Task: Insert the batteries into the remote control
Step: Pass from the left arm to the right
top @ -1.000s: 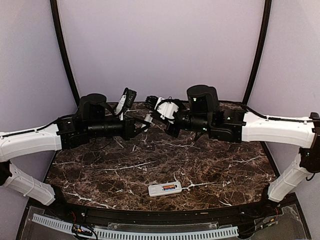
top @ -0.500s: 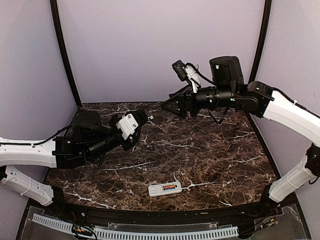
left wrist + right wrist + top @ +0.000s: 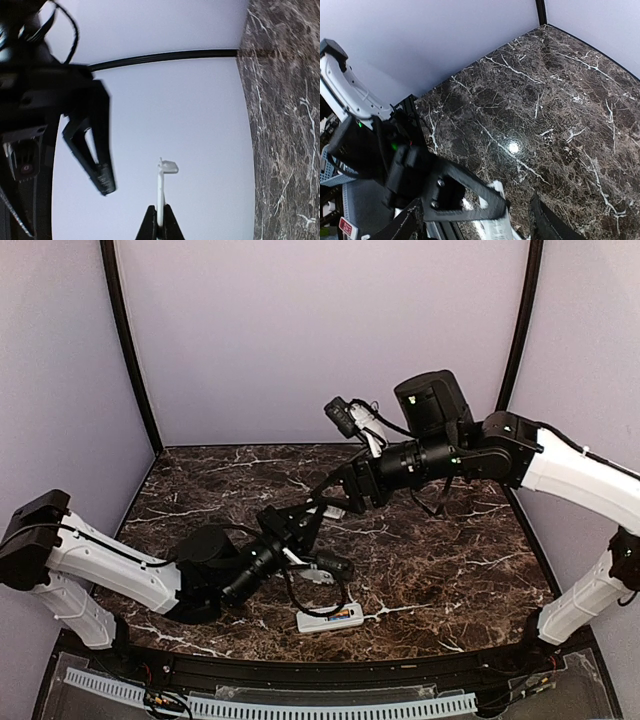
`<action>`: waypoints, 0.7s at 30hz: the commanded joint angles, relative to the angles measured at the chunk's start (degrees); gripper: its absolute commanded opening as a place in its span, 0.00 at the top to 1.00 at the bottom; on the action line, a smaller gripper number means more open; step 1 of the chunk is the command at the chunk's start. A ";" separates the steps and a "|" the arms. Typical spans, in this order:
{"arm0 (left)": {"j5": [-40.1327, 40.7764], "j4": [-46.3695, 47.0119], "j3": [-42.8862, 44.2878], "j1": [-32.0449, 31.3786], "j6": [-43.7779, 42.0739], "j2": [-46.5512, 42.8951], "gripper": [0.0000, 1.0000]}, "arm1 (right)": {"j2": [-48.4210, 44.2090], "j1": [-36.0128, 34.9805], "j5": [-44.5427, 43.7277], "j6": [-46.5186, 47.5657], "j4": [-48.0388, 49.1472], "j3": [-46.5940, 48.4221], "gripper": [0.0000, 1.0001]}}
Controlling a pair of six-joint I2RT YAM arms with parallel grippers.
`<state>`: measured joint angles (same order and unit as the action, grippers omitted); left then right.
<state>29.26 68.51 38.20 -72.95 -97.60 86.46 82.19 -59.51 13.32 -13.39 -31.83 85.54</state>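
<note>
The remote control [image 3: 322,620] lies back-up near the table's front edge, the batteries [image 3: 341,616] showing as an orange-red and blue strip in its recess. My left gripper [image 3: 322,514] [image 3: 160,222] is raised over the middle of the table and shut on a thin white cover piece [image 3: 160,190] [image 3: 496,222], seen edge-on. My right gripper [image 3: 345,496] [image 3: 475,222] is open. Its fingers [image 3: 545,222] stand either side of the left gripper's tip and the cover piece without touching them. One right finger [image 3: 100,172] shows left of the cover.
A black cable loop [image 3: 318,592] from the left arm hangs just above the remote. The dark marble table [image 3: 450,560] is bounded by lilac walls with black corner posts [image 3: 515,335]. A perforated white strip [image 3: 300,706] runs below the front edge.
The left gripper has turned and shifted a little over the table's middle, still holding the cover. The right gripper has opened and shifted a little, around the left gripper's tip.
</note>
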 commanded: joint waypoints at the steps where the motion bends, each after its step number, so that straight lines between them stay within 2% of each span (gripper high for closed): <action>1: 2.97 24.15 -0.39 -0.76 -19.11 5.29 1.00 | -2.97 3.08 5.79 -9.79 8.82 -3.87 0.32; 4: 3.61 24.13 0.55 -1.21 -17.84 5.93 1.00 | -3.65 3.47 4.77 -13.10 8.00 -5.55 0.34; 8: 4.01 24.21 1.59 -1.23 -16.72 5.94 1.00 | -4.00 3.94 6.24 -11.82 6.80 -8.52 0.34; 11: 4.48 24.17 1.34 -1.23 -16.43 5.79 1.00 | -6.22 3.37 7.91 -0.85 8.07 -11.34 0.35; 18: 4.84 24.16 0.98 -1.23 -15.92 5.27 1.00 | -10.90 -1.42 -1.06 25.28 16.51 -20.18 0.36; 21: 4.54 24.19 0.96 -1.23 -15.93 5.08 1.00 | -10.42 -2.61 -3.54 32.36 18.25 -21.69 0.36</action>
<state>33.19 75.00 38.65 -73.84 -113.36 93.93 71.66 -60.34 14.59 3.49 -19.64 65.98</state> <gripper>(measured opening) 0.018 0.640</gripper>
